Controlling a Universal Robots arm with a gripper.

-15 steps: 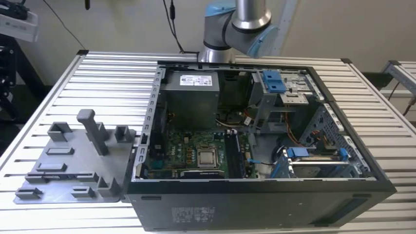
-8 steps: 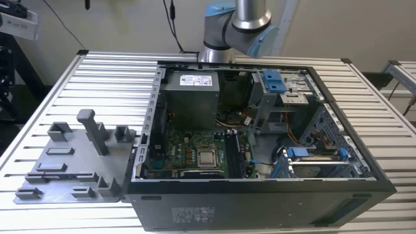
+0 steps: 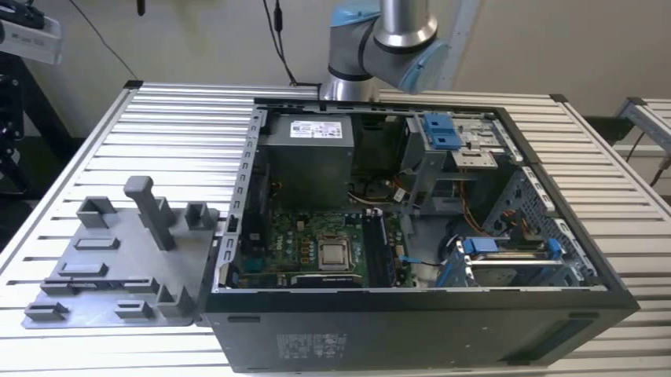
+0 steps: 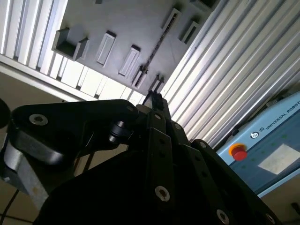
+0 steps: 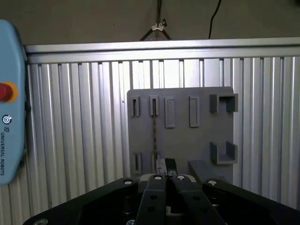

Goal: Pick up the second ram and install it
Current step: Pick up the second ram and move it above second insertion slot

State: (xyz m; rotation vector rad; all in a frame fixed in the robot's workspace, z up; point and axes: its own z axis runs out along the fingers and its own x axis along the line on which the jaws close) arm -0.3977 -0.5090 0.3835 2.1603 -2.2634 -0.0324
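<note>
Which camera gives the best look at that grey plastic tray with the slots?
The first wrist view: it faces the grey slotted plastic tray squarely, slots and brackets plain. The exterior view shows it slanted, beside the black computer case. The second wrist view catches part of it.

The exterior view looks down from high onto the slatted table [image 3: 168,118]. The open computer case [image 3: 419,334] sits mid-frame, the grey holder plate [image 3: 126,263] at the exterior view's lower left, and the arm [image 3: 383,35] at the top edge. The first wrist view faces straight down past the gripper [image 5: 165,169] at that plate from well above. The second wrist view looks slantwise along the gripper's dark body, very near it. All three share plate and table.
</note>
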